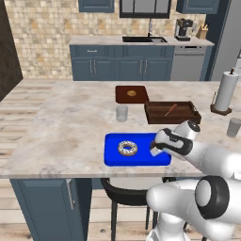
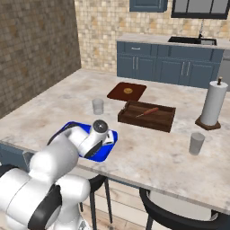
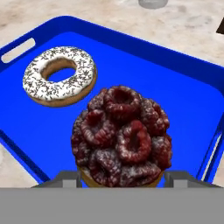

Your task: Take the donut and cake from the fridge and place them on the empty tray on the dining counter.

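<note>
The blue tray lies near the front edge of the dining counter. On its left half rests the donut, white-iced with dark speckles. My gripper is low over the tray's right half. In the hand view the dark reddish cake sits between the fingertips, which press its base from both sides, just beside the donut. I cannot tell whether the cake touches the tray floor. The fridge is partly in view.
Behind the tray stand a glass, a brown board and a dark wooden tray. A paper towel roll and a second glass are at the right. A stool sits under the counter's front edge.
</note>
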